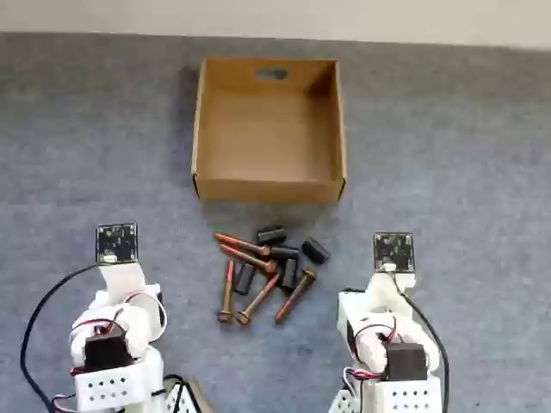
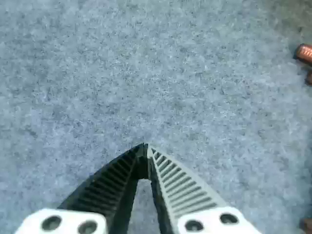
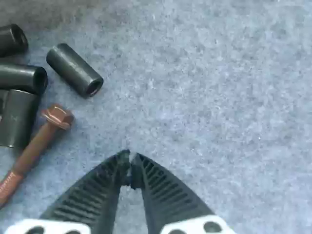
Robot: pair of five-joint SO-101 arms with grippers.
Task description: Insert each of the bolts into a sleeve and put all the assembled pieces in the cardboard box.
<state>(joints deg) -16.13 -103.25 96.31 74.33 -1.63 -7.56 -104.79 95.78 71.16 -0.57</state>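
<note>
Several copper-brown bolts [image 1: 258,280] and black sleeves [image 1: 284,255] lie in a loose pile on the grey carpet, just in front of the open cardboard box [image 1: 213,189]. The box holds nothing. My left gripper [image 2: 145,147] hovers shut over bare carpet to the left of the pile; a bolt tip [image 2: 303,51] shows at that view's edge. My right gripper [image 3: 129,156] is shut, empty, to the right of the pile. Close to it lie a hex-headed bolt [image 3: 36,146] and a black sleeve [image 3: 74,69], with more sleeves [image 3: 22,78] beyond.
Both arms' white bases [image 1: 112,361] [image 1: 387,361] sit at the near table edge with black cables [image 1: 34,327] trailing. Grey carpet [image 1: 456,155] covers the table on both sides of the box.
</note>
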